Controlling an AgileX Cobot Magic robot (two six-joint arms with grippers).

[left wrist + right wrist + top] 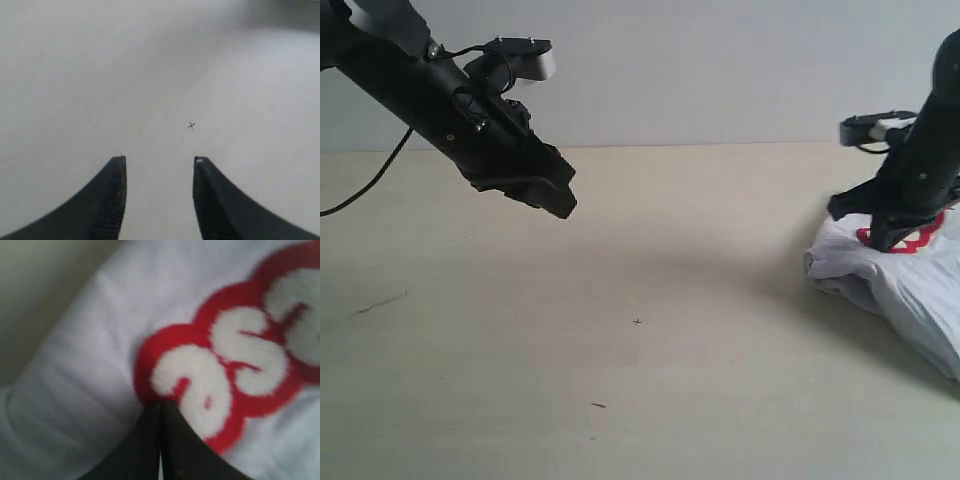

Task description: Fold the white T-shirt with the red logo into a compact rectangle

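Bare tabletop [620, 400] with a small cross mark [637, 321] and faint scuffs lies between the two claws. The white T-shirt [895, 285] sits bunched directly under the right claw [885, 245], its red logo [240, 355] running lengthwise away from the tips. That claw is closed, its tips touching cloth at the logo's end, though I cannot tell if it pinches any. The left claw [160, 160], well apart, hangs partly open and empty.

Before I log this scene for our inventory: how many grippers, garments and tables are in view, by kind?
Grippers: 2, the left gripper and the right gripper
T-shirts: 1, the white T-shirt
Tables: 1, the table
Total: 4
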